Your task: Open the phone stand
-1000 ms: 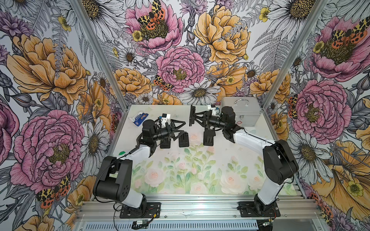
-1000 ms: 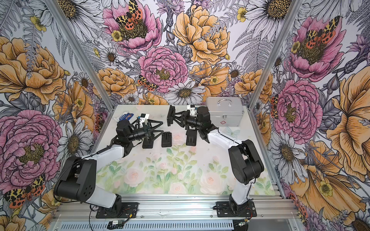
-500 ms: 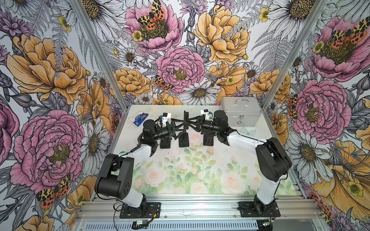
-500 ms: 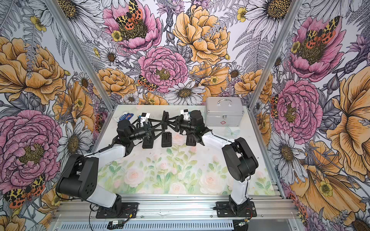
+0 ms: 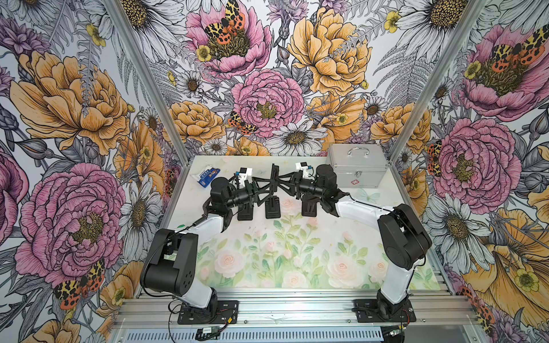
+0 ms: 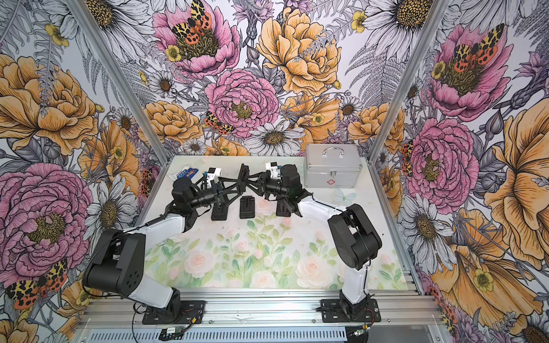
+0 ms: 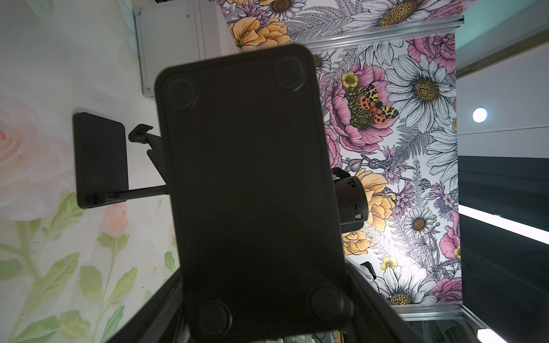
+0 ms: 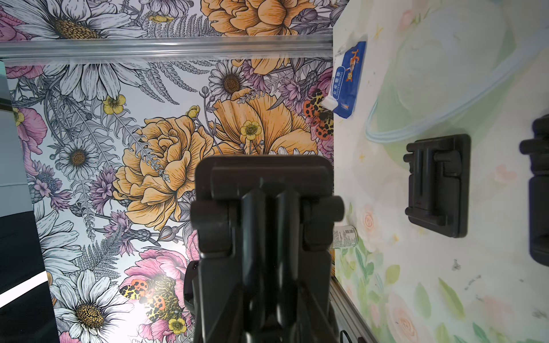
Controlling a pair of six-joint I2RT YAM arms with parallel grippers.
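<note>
Stiff, seemingly light phone stand (image 5: 275, 172) hung clamped in the right gripper (image 5: 284, 184); left gripper (image 5: 264, 190) straddled its base (image 7: 249, 184) edges, grip uncertain.

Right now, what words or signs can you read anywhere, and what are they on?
"GAUZE BANDAGE", next to Chinese characters too small to read: on the blue packet.
A red cross sign, no words: on the front of the silver case.
Small print, too blurred to read: on the label of the little can.
Nothing written: on the lifted phone stand.
</note>
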